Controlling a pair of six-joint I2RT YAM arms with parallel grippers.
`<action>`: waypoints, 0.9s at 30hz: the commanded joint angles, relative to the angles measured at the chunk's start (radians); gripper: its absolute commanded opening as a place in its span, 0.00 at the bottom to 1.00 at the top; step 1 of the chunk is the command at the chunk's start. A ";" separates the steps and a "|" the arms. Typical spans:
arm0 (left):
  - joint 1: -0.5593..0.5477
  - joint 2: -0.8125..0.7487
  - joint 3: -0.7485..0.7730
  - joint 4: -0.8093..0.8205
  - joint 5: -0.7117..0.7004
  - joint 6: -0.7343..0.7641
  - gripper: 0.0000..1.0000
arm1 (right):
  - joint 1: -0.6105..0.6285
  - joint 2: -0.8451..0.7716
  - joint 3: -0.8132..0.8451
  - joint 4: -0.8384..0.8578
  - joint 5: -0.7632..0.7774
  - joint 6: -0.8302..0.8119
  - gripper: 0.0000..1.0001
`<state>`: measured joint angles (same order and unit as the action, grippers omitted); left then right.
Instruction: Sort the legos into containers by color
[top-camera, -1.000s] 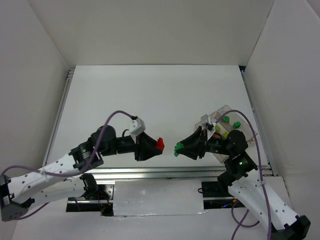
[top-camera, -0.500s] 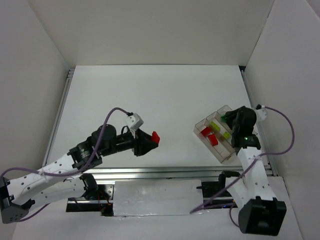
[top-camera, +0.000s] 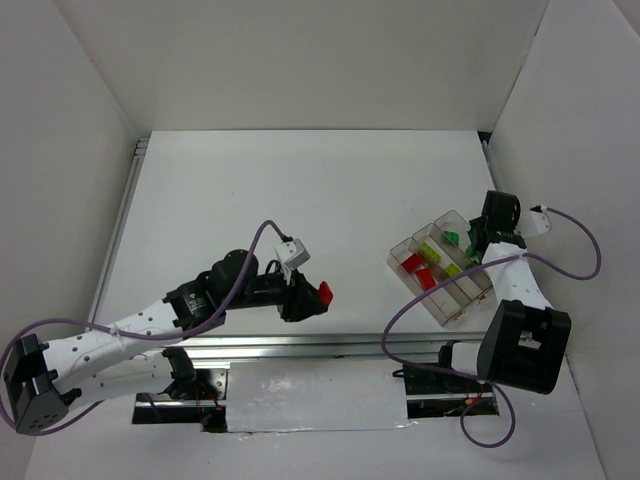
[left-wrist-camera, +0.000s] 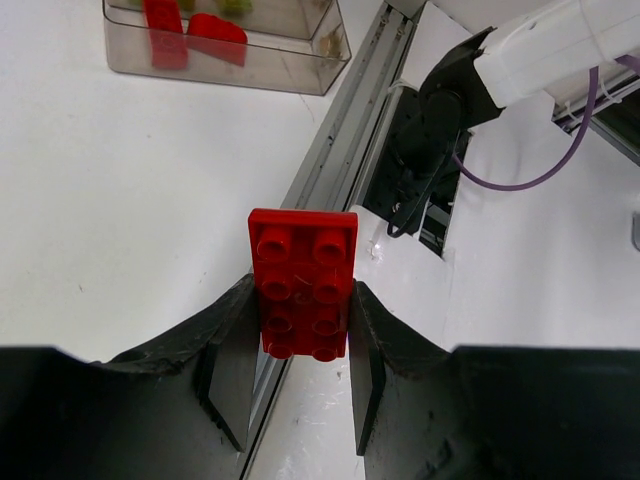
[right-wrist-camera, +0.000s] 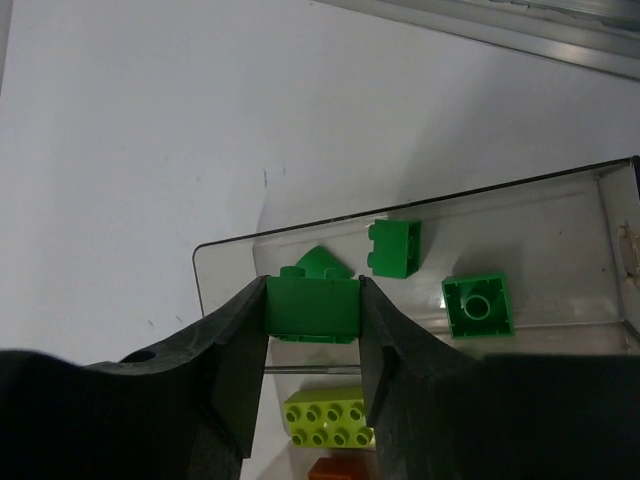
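red lego (left-wrist-camera: 302, 283) clamped, green lego (right-wrist-camera: 312, 302) clamped

The flat red eight-stud plastic brick (left-wrist-camera: 302, 285) sits gripped at one end; the dark green brick (right-wrist-camera: 312, 305) hangs above the clear three-compartment plastic tray (top-camera: 468, 298).

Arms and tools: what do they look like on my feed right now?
Both arms have white links with black joints: left arm, right arm. A purple cable loops along each. The left tool and right tool have black, wedge-shaped fingers.
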<state>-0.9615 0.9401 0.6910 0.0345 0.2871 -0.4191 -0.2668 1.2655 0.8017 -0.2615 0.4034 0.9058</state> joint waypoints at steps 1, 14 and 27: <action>-0.003 0.017 0.018 0.091 0.046 0.009 0.00 | -0.008 -0.008 -0.007 0.074 0.006 0.004 0.48; -0.003 0.218 0.151 0.162 0.021 -0.046 0.04 | -0.005 -0.090 0.042 0.018 -0.149 -0.025 1.00; -0.002 0.951 0.789 0.208 0.175 -0.079 0.23 | 0.061 -0.935 -0.010 -0.320 -0.382 -0.102 1.00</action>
<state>-0.9615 1.7809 1.3457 0.1974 0.3870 -0.4774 -0.2115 0.4026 0.7856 -0.4088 0.0864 0.8337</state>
